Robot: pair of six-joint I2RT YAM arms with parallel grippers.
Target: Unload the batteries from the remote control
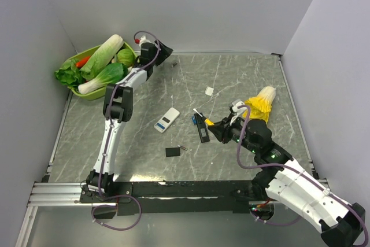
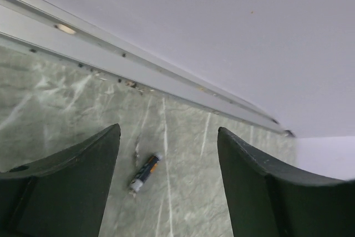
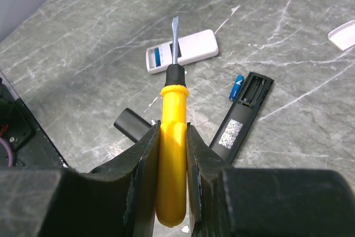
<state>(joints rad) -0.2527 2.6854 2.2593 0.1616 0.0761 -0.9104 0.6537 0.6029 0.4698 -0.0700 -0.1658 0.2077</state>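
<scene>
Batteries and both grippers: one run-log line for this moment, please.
left gripper: open, facing loose battery by far wall | right gripper: shut on yellow screwdriver | black remote: compartment open, blue battery beside it

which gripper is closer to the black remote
Right. The right gripper, holding a screwdriver, is just beside the black remote; the left gripper is away at the table's back edge.
</scene>
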